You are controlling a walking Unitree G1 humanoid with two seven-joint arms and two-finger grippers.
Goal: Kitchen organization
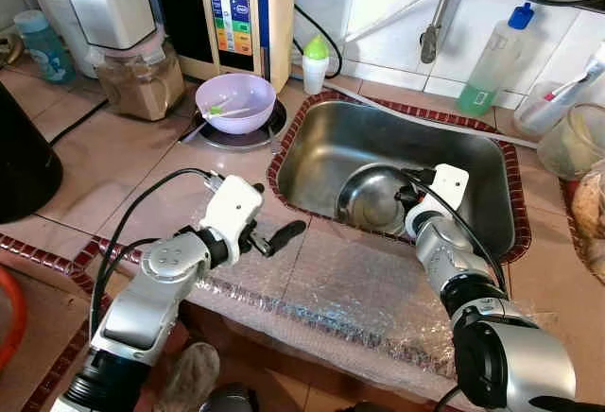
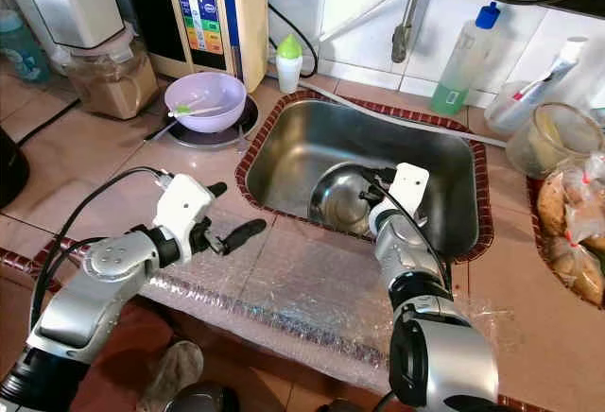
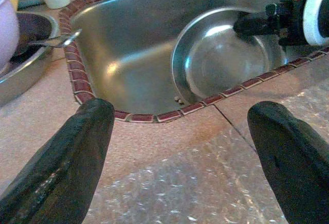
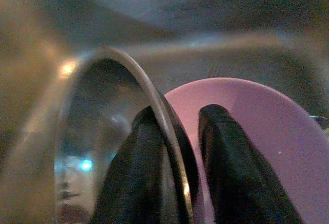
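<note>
Left eye view: my right gripper down in sink, at rim of steel bowl. My left gripper above desk, over bubble wrap.

Left wrist view: my left fingers spread wide, grasping nothing.

Right wrist view: my right fingers open astride steel bowl rim; pink surface beside outer finger.

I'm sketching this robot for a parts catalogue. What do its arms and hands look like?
Both arms are silver metal with rounded black joints and looping black cables. The left hand and right hand each have a white boxy wrist housing and two long, black, tapered fingers. A small orange light shows on the right hand's black body.
</note>
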